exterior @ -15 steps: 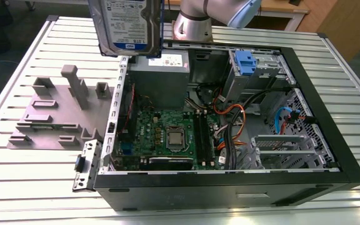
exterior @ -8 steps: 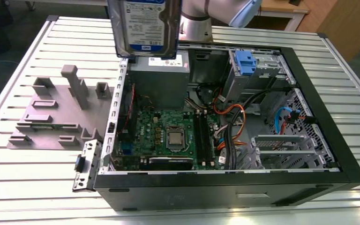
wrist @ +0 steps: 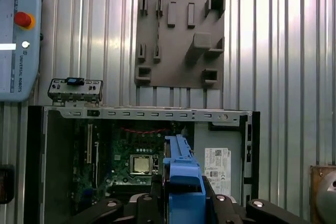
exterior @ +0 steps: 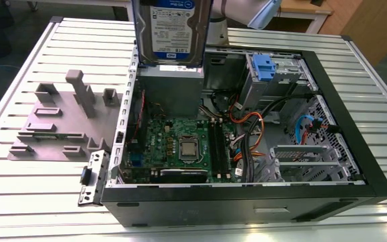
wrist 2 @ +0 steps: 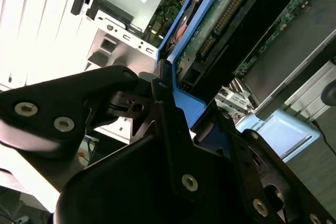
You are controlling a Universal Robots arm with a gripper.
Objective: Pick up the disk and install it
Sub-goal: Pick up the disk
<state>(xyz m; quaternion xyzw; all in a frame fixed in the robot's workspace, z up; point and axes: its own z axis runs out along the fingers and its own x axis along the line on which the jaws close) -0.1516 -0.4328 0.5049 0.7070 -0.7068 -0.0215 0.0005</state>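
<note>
The end effector [wrist: 182,187] pinches the disk [exterior: 172,30] by its blue carrier frame; the drive hangs upright at twelve o'clock in the exterior view, above the open computer case [exterior: 247,199]; at the case's nine o'clock a grey fixture plate [exterior: 56,123] lies on the slatted worktop [exterior: 18,191].

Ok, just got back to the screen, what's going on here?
The arm's pincer is shut on the disk, gripping it by its blue frame. It holds the disk on edge in the air above the open computer case, near the grey metal box at the case's far end in the exterior view. The disk is not yet seated in the case. A grey holder plate lies on the table beside the case.
</note>
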